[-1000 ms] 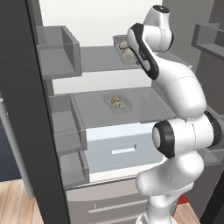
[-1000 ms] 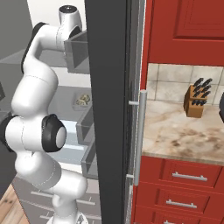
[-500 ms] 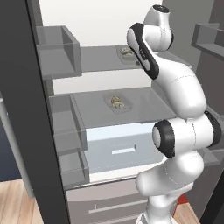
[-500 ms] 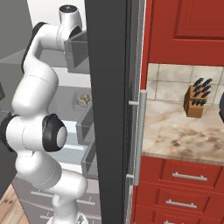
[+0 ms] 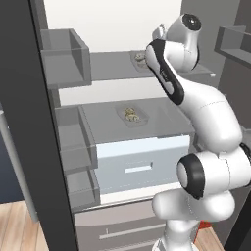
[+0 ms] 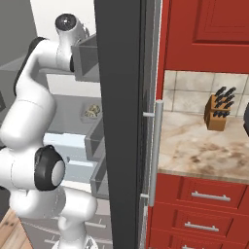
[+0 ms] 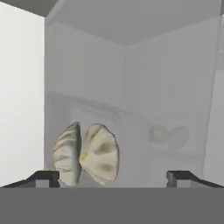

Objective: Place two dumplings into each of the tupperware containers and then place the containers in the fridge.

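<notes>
Fridge (image 5: 122,29) stands open, white interior showing. The arm reaches up to the upper shelf (image 5: 112,66), wrist turned toward the back wall.

Hand view: gripper (image 7: 113,177) fingertips (image 7: 43,177) sit wide apart at the bottom edge, nothing between them, so it reads as released. Two dumplings (image 7: 87,153) stand side by side just beyond the left fingertip, pale with tan patches, ribbed. They rest inside a translucent container whose walls (image 7: 131,127) blur against the white fridge interior; the dumplings in the lower container show faintly further right through the shelf.

Left base view: upper container (image 5: 139,59) sits on the upper shelf, partly hidden by the arm's forearm; a bit of beige filling is visible at its left edge. Second container (image 5: 131,115) sits on the lower shelf (image 5: 162,122), near its middle, with dumplings inside; count not clear from here. A pale drawer (image 5: 142,164) lies below that shelf. Grey door bins (image 5: 63,59) hang on the left door.

Right base view: lower container (image 6: 91,112) is seen past the door edge. A knife block (image 6: 217,111) stands on the marble counter (image 6: 204,148) to the right, red cabinets (image 6: 209,34) above and below.
</notes>
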Motion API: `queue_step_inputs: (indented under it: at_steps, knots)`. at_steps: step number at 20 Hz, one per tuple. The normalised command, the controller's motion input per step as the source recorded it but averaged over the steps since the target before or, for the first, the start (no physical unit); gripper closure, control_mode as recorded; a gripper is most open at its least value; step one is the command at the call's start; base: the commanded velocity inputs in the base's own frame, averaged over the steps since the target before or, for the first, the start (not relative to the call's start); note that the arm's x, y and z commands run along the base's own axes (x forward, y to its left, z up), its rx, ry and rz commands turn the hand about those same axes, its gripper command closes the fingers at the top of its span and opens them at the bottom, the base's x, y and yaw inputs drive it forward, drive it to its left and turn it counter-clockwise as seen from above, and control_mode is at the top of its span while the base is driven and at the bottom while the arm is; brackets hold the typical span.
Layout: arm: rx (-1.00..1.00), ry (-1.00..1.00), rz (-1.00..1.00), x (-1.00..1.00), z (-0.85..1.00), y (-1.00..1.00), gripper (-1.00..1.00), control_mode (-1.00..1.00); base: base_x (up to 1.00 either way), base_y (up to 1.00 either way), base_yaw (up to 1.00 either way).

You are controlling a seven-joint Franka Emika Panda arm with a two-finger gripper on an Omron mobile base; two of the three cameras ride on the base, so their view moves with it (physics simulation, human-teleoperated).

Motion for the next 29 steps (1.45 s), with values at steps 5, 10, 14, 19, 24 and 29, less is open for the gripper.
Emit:
queue_step_inputs:
  at_steps: [5,10,14,19,24,29]
  knots:
    - [0.0,-0.25,-0.02,-0.94,0.4,0.0,-1.0,-1.0,0.0,0.0,0.0]
    - [0.0,-0.04,-0.07,-1.0,0.18,0.0,-1.0,-1.0,0.0,0.0,0.0]
    - [0.0,0.0,-0.04,-1.0,0.01,0.0,-1.0,-1.0,0.0,0.0,0.0]
    - [0.07,0.08,-0.01,-1.0,0.0,0.0,-1.0,-1.0,0.0,0.0,0.0]
    - [0.11,0.21,-0.01,-1.0,-0.07,0.02,-1.0,-1.0,0.0,0.0,0.0]
    - [0.03,0.25,-0.04,-1.0,-0.38,0.11,-1.0,-1.0,0.0,0.0,0.0]
